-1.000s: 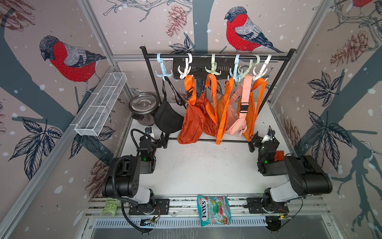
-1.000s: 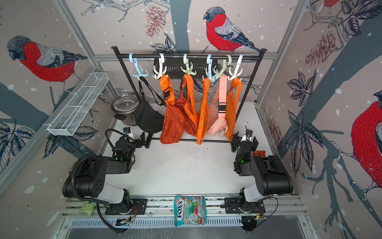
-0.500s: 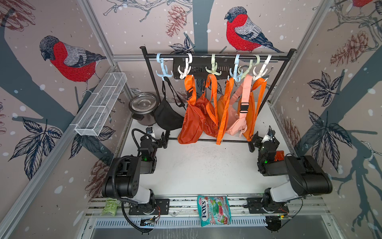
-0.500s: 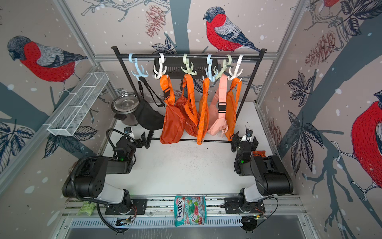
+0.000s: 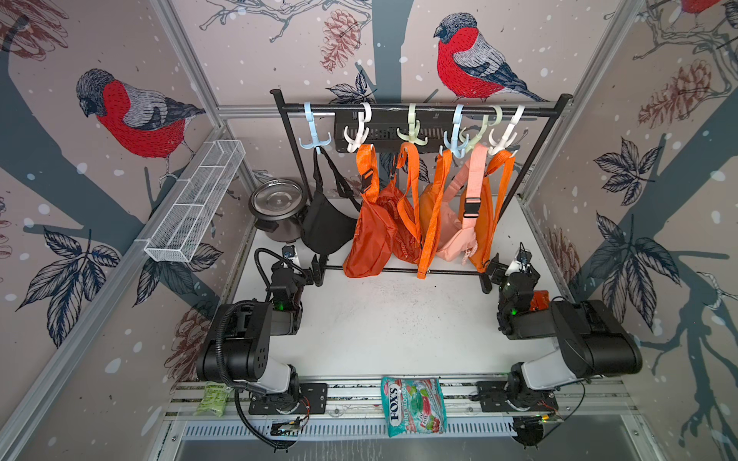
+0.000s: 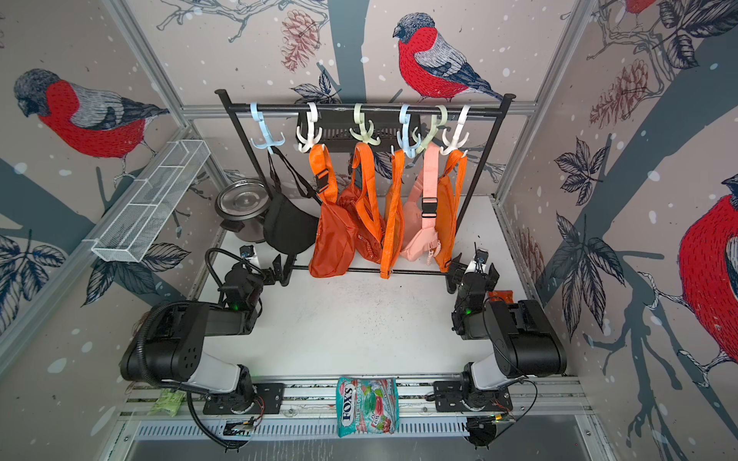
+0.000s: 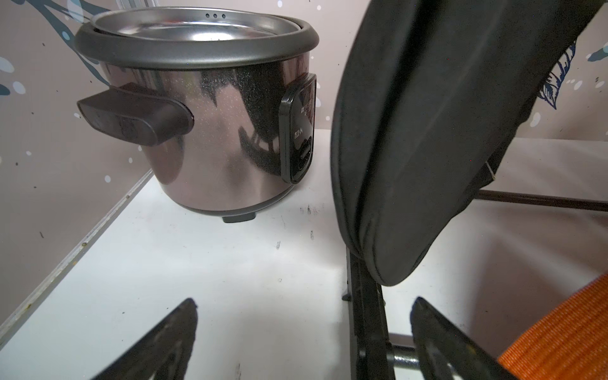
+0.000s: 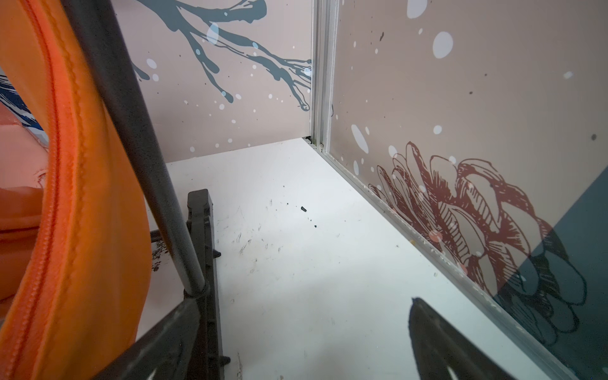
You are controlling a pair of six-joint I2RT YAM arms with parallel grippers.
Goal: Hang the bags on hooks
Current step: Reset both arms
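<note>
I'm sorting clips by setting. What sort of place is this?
Probably a robot test cell, not a real room: left arm and right arm bolted to a rail at a white tabletop, aluminium-framed walls with printed bird wallpaper, and a small rack hung with bags.

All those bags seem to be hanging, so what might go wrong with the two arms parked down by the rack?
1. The open left claw sits close below the hanging black bag. Rising might catch it and tug its strap off the pale blue hook.
2. The open right claw is close beside the rack foot and an orange bag. Swinging sideways might push that foot or snag the fabric.
</note>
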